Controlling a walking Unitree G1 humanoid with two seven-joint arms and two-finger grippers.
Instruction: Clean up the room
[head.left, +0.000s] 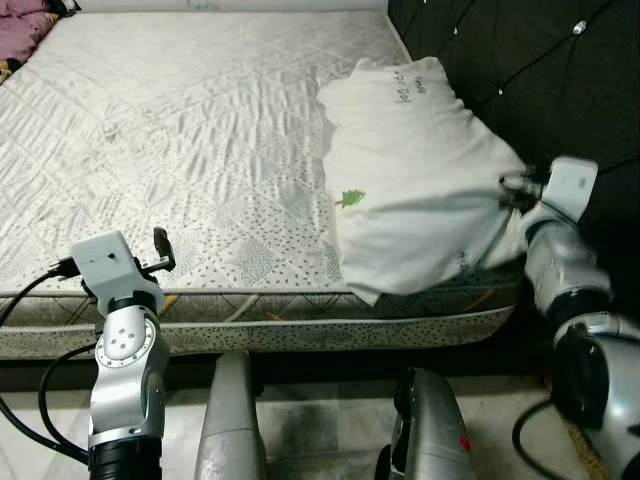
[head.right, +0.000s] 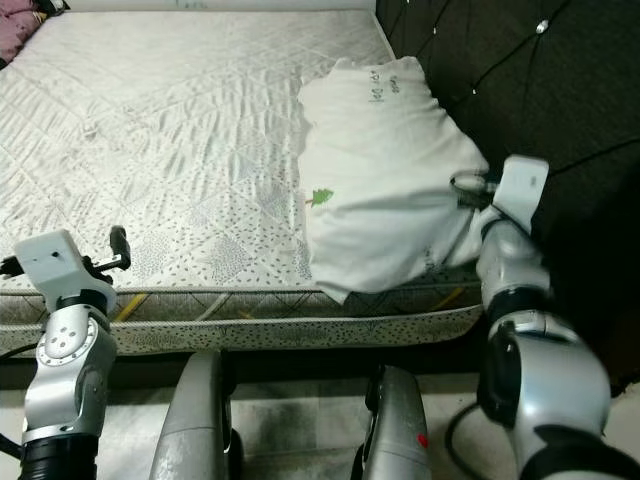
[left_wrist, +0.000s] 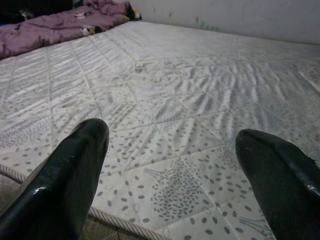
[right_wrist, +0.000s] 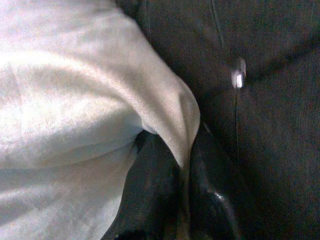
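So the white pillow (head.left: 415, 175) is sitting on the right side of the mattress (head.left: 180, 150), right up against the dark tufted headboard (head.left: 540, 70), with its near end hanging a bit over the mattress edge. It's got a little green tree print on the side facing left and some dark lettering up at the far end.

The right gripper (right_wrist: 182, 192) is at the pillow's right edge, squeezed in between pillow and headboard. In the right wrist view its two black fingers are pinched together on a fold of the pillow fabric, with the cloth running down between them.

The left gripper (left_wrist: 172, 175) is over on the near left, hovering just at the near edge of the mattress, fingers spread wide apart with nothing between them, just the quilted dotted surface ahead.

Far left corner of the bed has a purple blanket (left_wrist: 55, 25) bunched up, with what looks like a small toy or something on it, too blurry to say.
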